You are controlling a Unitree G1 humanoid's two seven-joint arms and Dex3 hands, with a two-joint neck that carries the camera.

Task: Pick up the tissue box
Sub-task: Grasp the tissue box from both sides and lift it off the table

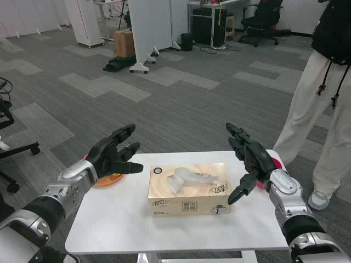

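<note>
The tissue box (pixel 189 189) looks light, with thin cardboard walls that dent easily. The left hand (pixel 114 153) and right hand (pixel 249 159) are spread, empty; press gently on its short ends.

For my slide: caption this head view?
Open left hand and right hand flank the tissue box on the white table.

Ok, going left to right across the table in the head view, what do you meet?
Left hand → orange thing partly hidden beneath that hand → tissue box → right hand → a person's pale trousers beside the table's right edge.
</note>
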